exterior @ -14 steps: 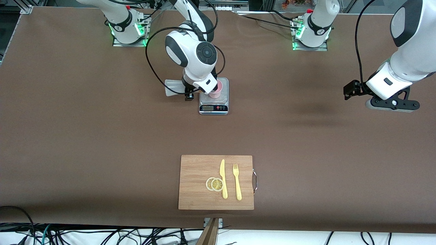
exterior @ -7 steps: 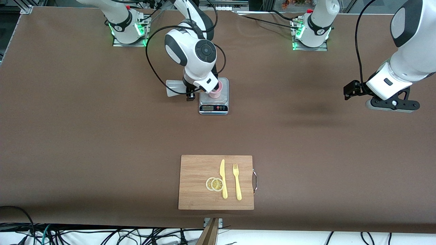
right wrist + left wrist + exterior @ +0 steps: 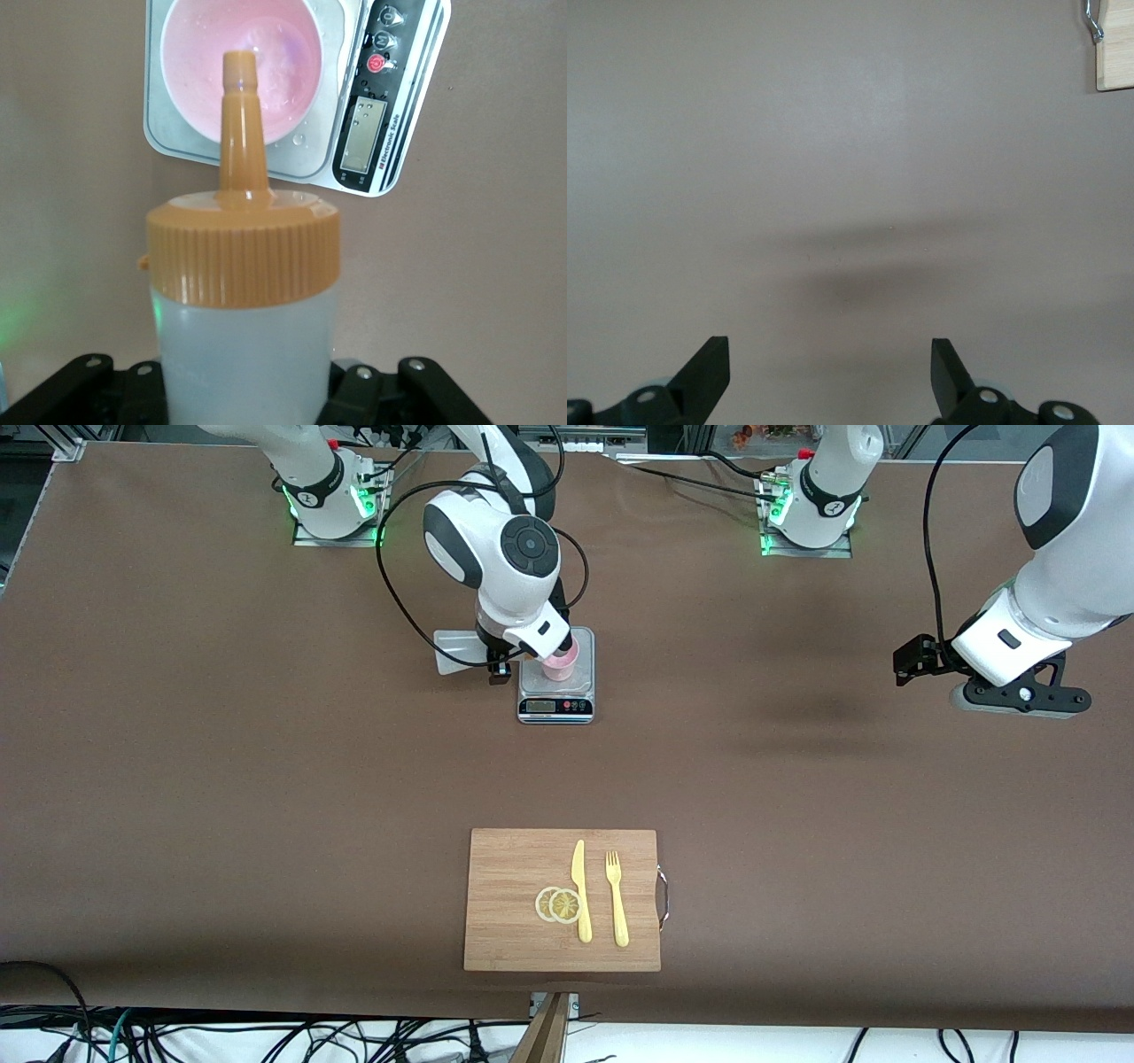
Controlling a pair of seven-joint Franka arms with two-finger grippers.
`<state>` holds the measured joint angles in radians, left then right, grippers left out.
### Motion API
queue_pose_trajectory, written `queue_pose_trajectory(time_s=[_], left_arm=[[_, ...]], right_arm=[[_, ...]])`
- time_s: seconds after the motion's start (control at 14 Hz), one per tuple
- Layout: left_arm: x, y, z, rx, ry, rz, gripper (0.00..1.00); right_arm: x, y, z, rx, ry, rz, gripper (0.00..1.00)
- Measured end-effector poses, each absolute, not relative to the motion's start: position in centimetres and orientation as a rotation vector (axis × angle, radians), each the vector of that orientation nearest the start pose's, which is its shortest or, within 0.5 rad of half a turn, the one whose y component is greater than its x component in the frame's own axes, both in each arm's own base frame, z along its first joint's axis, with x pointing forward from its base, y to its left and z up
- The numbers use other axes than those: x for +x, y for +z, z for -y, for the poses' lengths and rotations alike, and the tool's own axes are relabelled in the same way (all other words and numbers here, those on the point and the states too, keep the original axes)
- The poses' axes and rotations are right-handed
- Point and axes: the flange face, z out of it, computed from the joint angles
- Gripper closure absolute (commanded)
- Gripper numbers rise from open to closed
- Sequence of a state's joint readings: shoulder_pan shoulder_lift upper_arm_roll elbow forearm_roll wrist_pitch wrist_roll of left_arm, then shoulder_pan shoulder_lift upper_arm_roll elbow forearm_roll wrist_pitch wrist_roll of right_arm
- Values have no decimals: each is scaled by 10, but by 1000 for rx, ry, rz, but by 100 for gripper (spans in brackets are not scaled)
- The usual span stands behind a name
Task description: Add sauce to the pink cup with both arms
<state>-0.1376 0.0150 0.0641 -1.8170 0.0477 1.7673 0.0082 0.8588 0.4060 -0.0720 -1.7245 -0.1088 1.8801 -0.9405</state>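
The pink cup (image 3: 562, 661) stands on a silver scale (image 3: 555, 693) near the robots' bases. My right gripper (image 3: 248, 394) hangs over it, shut on the sauce bottle (image 3: 246, 328). The bottle's orange nozzle (image 3: 239, 124) points down at the pink cup (image 3: 279, 62), whose inside looks glossy. In the front view the right wrist hides part of the bottle and part of the cup. My left gripper (image 3: 1019, 695) waits over bare table toward the left arm's end. Its fingers (image 3: 709, 372) stand wide open with nothing between them.
A wooden cutting board (image 3: 514, 948) lies nearer to the front camera, with a yellow knife (image 3: 580, 890), a yellow fork (image 3: 616, 899) and two lemon slices (image 3: 558, 904) on it. The scale's display (image 3: 363, 133) faces the front camera.
The right wrist has drifted a little toward the robots' bases, so more of the pink cup shows in the front view. The left arm has not moved.
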Motion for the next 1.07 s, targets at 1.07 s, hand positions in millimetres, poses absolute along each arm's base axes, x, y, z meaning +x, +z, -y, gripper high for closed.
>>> queue_pose_trajectory(time_s=[1.07], left_arm=[[560, 515, 36, -3087, 101, -141, 0]], right_arm=[[469, 339, -417, 1939, -277, -2441, 100]])
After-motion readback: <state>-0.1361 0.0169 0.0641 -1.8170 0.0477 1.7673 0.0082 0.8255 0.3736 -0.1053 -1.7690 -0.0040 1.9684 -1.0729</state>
